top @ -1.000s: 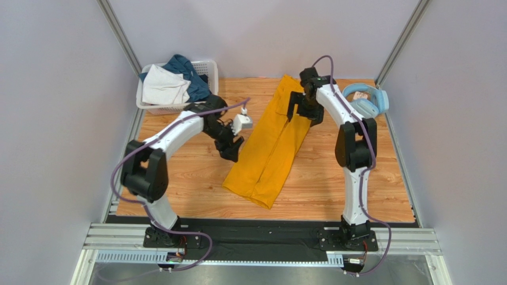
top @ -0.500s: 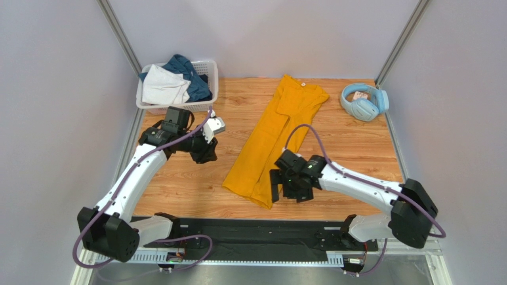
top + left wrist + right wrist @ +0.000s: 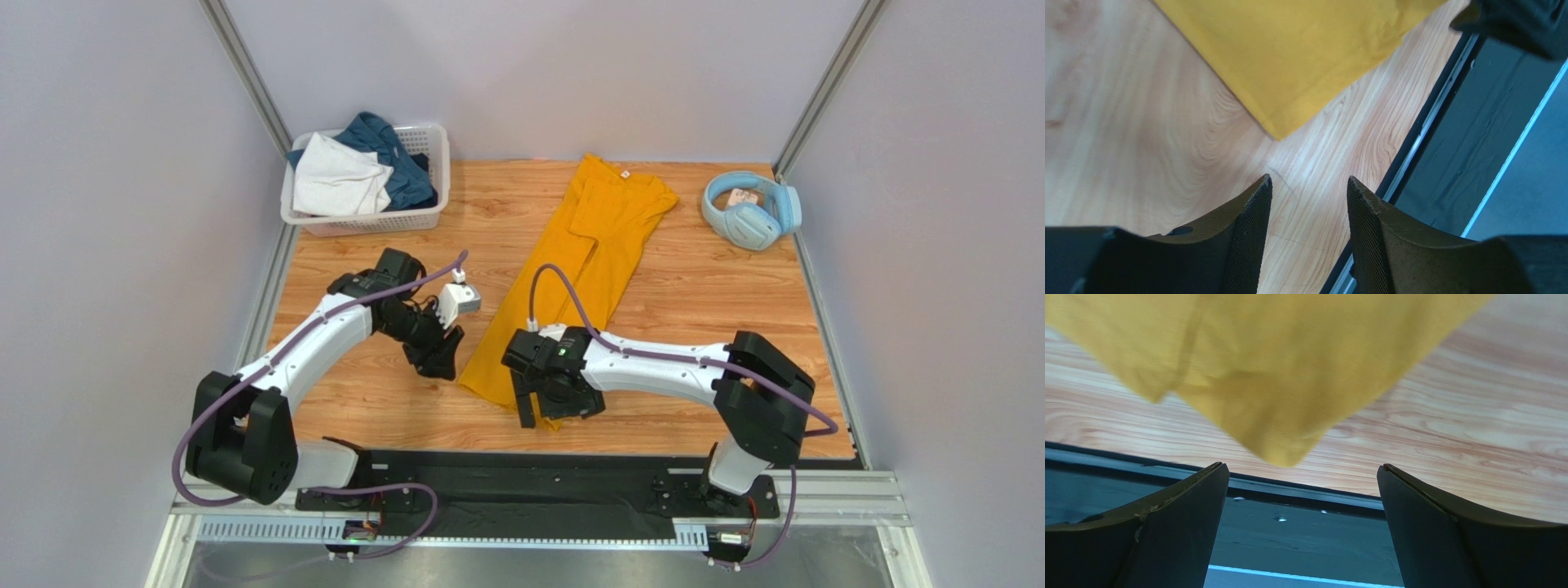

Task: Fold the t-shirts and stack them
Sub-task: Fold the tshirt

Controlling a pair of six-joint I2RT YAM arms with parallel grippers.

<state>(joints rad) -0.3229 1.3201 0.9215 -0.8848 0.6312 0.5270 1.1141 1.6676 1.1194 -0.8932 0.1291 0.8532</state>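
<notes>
The mustard-yellow t-shirt (image 3: 577,263) lies folded lengthwise in a long diagonal strip, collar at the far end and hem near the table's front edge. My left gripper (image 3: 444,359) is open and empty just left of the hem's left corner, which shows in the left wrist view (image 3: 1290,55) ahead of the gripper (image 3: 1309,184). My right gripper (image 3: 552,412) is open wide over the hem's near corner; the right wrist view shows that corner (image 3: 1284,416) just above the gap of the gripper (image 3: 1303,468). A white t-shirt (image 3: 334,178) and a dark teal one (image 3: 390,153) lie in the basket.
A white lattice basket (image 3: 429,145) stands at the far left corner. Light-blue headphones (image 3: 751,206) lie at the far right. The black rail (image 3: 515,472) runs along the table's near edge, close below both grippers. Grey walls close in the sides.
My left gripper has moved slightly left and nearer, to the hem's left corner. My right gripper has moved nearer and a little left to the hem's near corner. The shirt has not moved.
</notes>
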